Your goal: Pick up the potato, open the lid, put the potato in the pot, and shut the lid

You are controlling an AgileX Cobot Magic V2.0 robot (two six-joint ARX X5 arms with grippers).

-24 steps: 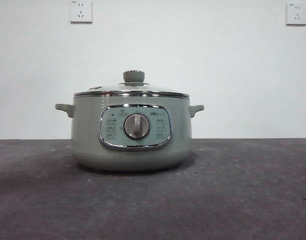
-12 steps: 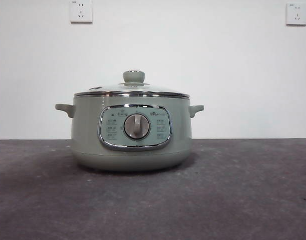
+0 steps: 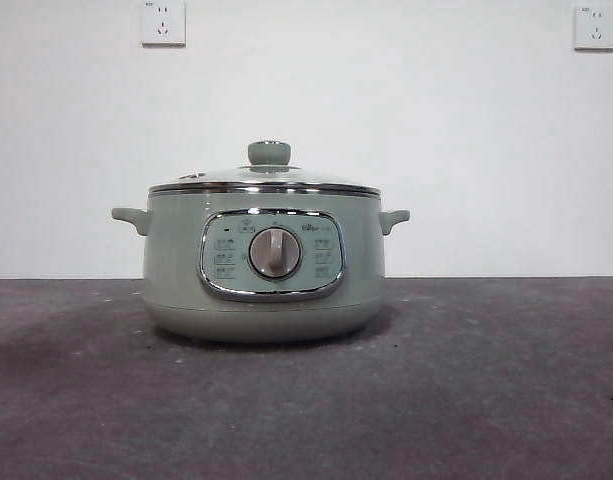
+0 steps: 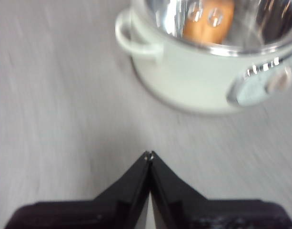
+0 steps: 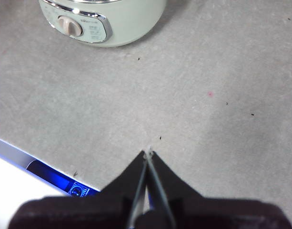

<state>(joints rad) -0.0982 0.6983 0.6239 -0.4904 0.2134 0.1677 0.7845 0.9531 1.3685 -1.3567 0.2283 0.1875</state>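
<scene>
The pale sage-green pot (image 3: 264, 265) stands mid-table with the glass lid (image 3: 265, 181) resting on it, green knob (image 3: 269, 153) on top. In the left wrist view the golden-brown potato (image 4: 208, 20) shows inside the pot (image 4: 193, 76) through the glass. My left gripper (image 4: 149, 155) is shut and empty above the bare table, apart from the pot's side handle (image 4: 134, 38). My right gripper (image 5: 148, 153) is shut and empty over the table, away from the pot's front panel (image 5: 79, 24). Neither arm shows in the front view.
The grey table (image 3: 486, 390) stretches around the pot. Two wall sockets (image 3: 162, 22) sit high on the white back wall. The table's near edge with a blue-lit strip (image 5: 65, 183) shows in the right wrist view.
</scene>
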